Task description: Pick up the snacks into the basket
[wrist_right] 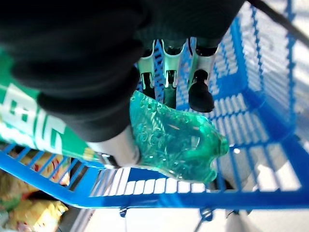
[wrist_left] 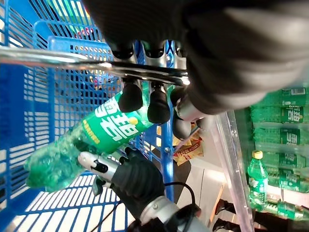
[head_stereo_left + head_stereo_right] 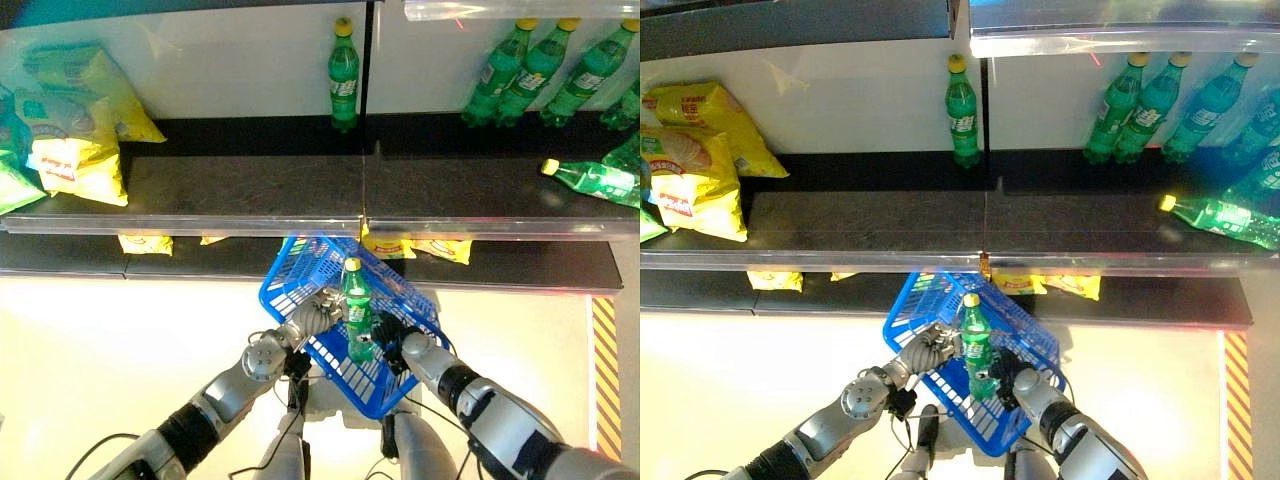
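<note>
My left hand [image 3: 318, 318] holds a blue mesh basket [image 3: 290, 275] tilted in front of the shelf, fingers [image 2: 130, 96] curled round its metal handle [image 2: 72, 60]. Inside the basket stands a green soda bottle [image 3: 356, 310] with a yellow cap, and my right hand [image 3: 400, 345] is shut on its lower part [image 1: 178, 140]. Yellow snack bags [image 3: 75, 150] lie at the left end of the upper shelf. More yellow bags [image 3: 145, 243] sit on the lower shelf, some [image 3: 440, 248] just behind the basket.
One green bottle [image 3: 343, 75] stands upright at the shelf's middle back. Several more [image 3: 540, 70] lean at the back right, and one [image 3: 595, 180] lies on its side at the right. A clear shelf lip [image 3: 200, 225] runs along the front edge.
</note>
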Tool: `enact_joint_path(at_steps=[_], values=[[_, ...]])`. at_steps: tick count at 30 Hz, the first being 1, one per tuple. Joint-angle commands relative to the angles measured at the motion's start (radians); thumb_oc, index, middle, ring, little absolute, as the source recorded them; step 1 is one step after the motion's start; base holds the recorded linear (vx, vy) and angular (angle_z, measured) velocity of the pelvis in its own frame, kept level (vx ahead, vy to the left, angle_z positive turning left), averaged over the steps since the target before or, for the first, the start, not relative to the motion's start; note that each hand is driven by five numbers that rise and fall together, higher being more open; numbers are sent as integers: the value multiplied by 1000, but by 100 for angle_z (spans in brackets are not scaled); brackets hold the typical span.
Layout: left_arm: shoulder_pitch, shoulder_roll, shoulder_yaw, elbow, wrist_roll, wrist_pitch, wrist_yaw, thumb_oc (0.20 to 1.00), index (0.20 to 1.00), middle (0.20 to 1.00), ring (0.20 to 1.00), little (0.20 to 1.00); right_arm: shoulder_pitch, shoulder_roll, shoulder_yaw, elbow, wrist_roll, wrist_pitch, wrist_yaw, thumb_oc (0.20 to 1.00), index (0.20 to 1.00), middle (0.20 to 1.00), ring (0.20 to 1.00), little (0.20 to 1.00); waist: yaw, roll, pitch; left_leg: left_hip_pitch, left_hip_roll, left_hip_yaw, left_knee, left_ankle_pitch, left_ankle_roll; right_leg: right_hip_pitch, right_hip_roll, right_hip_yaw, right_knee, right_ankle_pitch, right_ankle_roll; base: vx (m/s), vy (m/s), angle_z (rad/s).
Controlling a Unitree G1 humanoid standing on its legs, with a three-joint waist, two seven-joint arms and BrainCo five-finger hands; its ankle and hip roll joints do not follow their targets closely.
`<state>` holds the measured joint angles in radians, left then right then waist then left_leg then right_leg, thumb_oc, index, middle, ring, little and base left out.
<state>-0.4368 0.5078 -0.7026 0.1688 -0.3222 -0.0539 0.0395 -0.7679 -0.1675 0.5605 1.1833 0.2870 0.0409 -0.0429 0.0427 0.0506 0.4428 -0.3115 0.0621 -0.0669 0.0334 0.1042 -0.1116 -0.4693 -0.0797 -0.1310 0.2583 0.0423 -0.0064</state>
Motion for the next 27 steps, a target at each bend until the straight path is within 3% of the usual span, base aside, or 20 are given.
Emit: enact_joint_path(at_steps=[1, 4, 6, 7, 27], values=[[25, 42, -46, -240, -44, -81, -38, 200, 200, 200, 200, 200, -133, -8, -117, 12, 174, -61, -41, 200, 200, 200, 200, 200, 7, -7, -32, -42, -34, 11, 37, -35, 39, 14, -63, 64, -7, -52, 137, -1, -1, 9], [20, 42, -61, -237, -50, -80, -44, 200, 200, 200, 200, 200, -166, -7, -119, 20, 180, -66, -55, 200, 200, 200, 200, 200, 11, -5, -28, -47, -36, 11, 39, -35, 39, 10, -64, 64, -5, -51, 137, -9, 3, 8], [14, 36, -75, -230, -48, -75, -46, 200, 200, 200, 200, 200, -179, -4, -124, 36, 183, -62, -60, 812, 812, 812, 812, 812, 13, -4, -26, -49, -38, 11, 41, -36, 42, 9, -64, 63, -5, -50, 136, -5, 8, 7], [8, 35, -82, -230, -47, -74, -46, 200, 200, 200, 200, 200, -193, 5, -116, 41, 170, -66, -71, 1000, 1000, 1000, 1000, 1000, 15, -3, -25, -49, -38, 11, 41, -36, 43, 7, -64, 64, -3, -50, 136, 0, 0, 0], [17, 48, -82, -255, -50, -73, -39, 200, 200, 200, 200, 200, -186, 22, -77, 74, 30, -53, -81, 1000, 1000, 1000, 1000, 1000, 14, -5, -30, -58, -45, 11, 50, -40, 46, 1, -66, 68, 1, -46, 136, 0, 0, 0]])
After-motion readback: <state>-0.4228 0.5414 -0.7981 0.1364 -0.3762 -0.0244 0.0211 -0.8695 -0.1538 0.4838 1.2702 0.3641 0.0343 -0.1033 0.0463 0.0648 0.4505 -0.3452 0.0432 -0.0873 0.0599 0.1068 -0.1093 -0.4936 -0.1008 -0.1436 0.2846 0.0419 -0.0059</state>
